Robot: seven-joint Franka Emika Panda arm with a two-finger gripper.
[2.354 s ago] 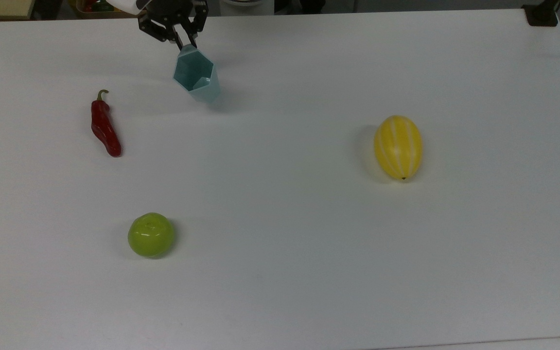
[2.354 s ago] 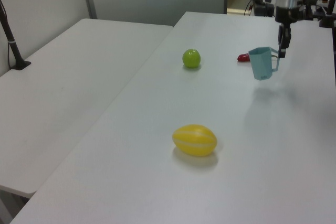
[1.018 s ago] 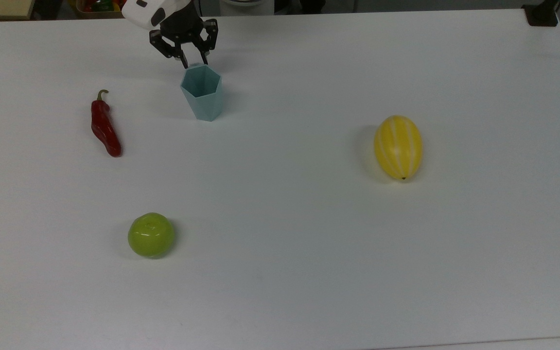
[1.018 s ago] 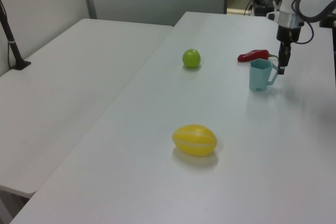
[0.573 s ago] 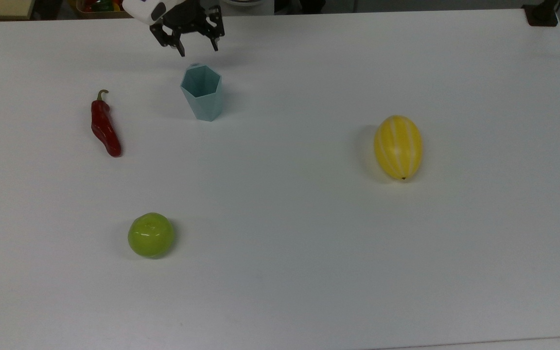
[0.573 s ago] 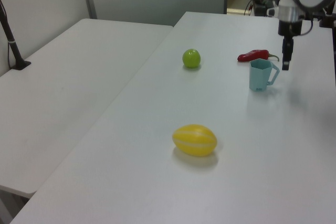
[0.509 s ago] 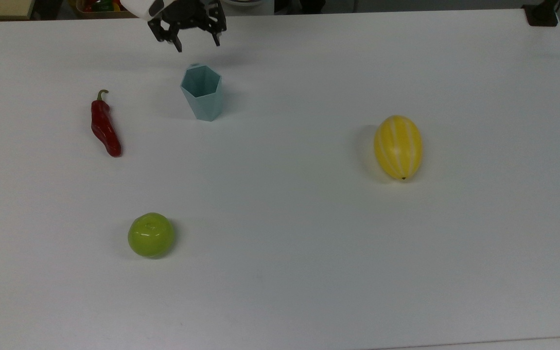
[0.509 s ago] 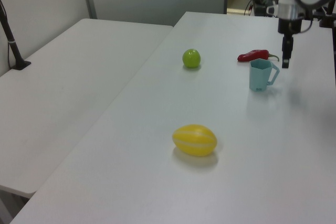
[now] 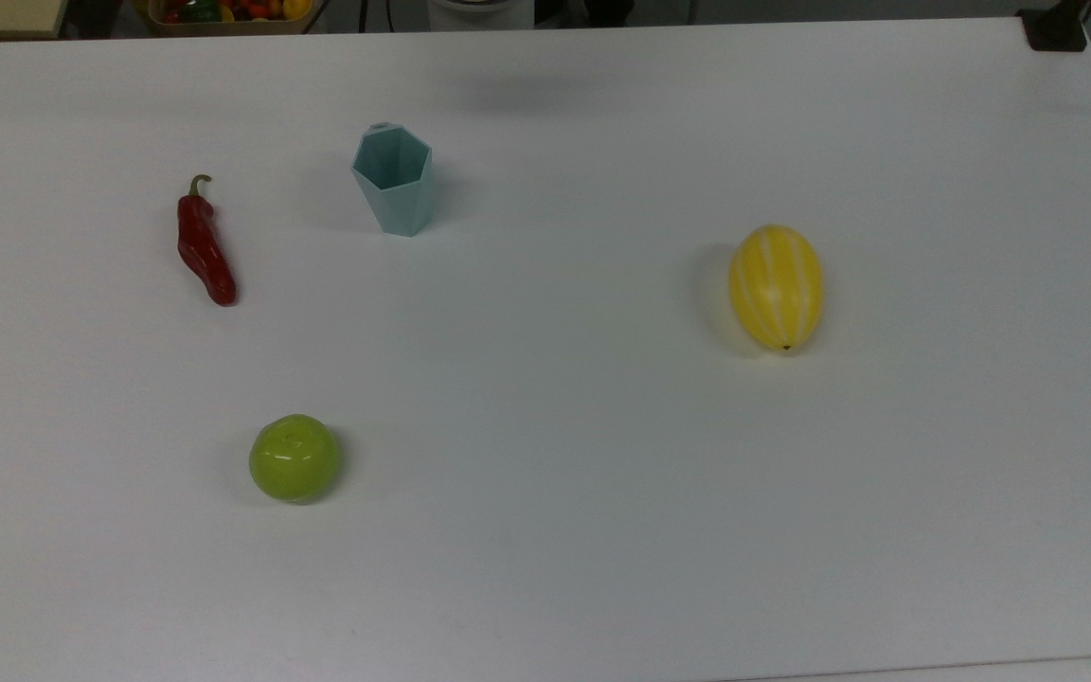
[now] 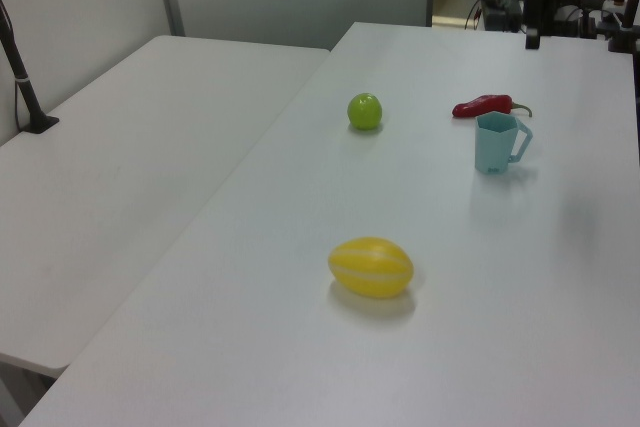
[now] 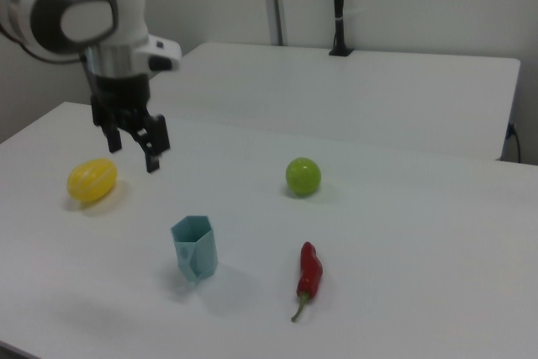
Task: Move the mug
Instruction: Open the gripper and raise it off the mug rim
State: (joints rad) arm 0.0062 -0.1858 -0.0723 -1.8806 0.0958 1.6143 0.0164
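Observation:
The light blue-teal faceted mug (image 9: pixel 395 180) stands upright on the white table (image 9: pixel 564 455), with nothing touching it. The left view shows it (image 10: pixel 496 143) with its handle on the left view's right side, just in front of the red chili. In the right view the mug (image 11: pixel 195 247) sits near the front edge. My gripper (image 11: pixel 134 154) hangs open and empty well above the table, up and to the right view's left of the mug. In the left view the gripper (image 10: pixel 533 37) is high above and behind the mug.
A red chili pepper (image 9: pixel 205 242) lies to the top view's left of the mug. A green apple (image 9: pixel 294 457) sits nearer the front and a yellow striped melon (image 9: pixel 777 286) to the top view's right. A bin of items (image 9: pixel 223 9) stands beyond the table's far edge.
The gripper, which had set the mug down and opened, has risen away from it and left the top view. The mug stays upright where it was released.

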